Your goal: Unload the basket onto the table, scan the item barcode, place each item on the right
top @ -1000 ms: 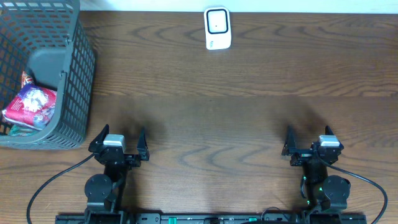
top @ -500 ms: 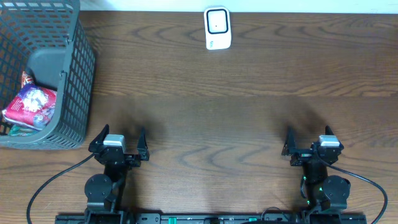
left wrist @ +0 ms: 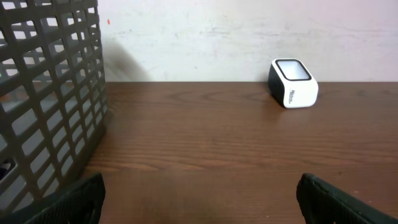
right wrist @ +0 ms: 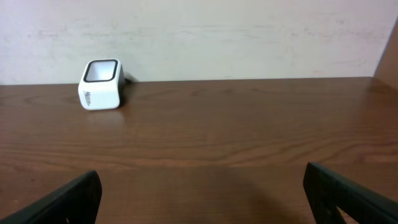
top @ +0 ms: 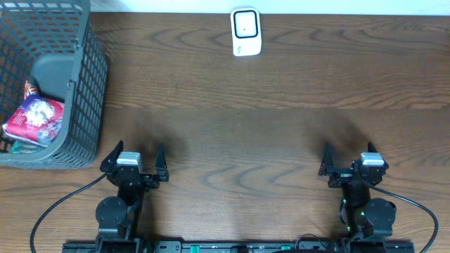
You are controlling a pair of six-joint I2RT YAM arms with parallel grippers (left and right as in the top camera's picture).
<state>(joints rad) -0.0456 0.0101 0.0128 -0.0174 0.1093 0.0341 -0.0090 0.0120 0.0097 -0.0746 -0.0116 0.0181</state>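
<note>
You're working over a dark brown wood-grain tabletop (top: 267, 140) that runs back to a plain pale wall (left wrist: 217, 37). At its far edge, near the middle, stands the small white barcode scanner with a dark window (top: 245, 31), well apart from both arms. The item – a crinkled red, white and pink packet (top: 35, 119) – lies inside the grey plastic mesh basket (top: 88, 105) at the left side of the tabletop, low against the basket's left wall. Your left end effector (top: 137, 158) sits at the near edge just to the right of the basket, its fingers spread wide and gripping nothing; the packet is ahead of it and off to its left, behind the mesh. Your right end effector (top: 349, 156) – also spread wide and empty – sits at the near right, far across the tabletop from the packet.
</note>
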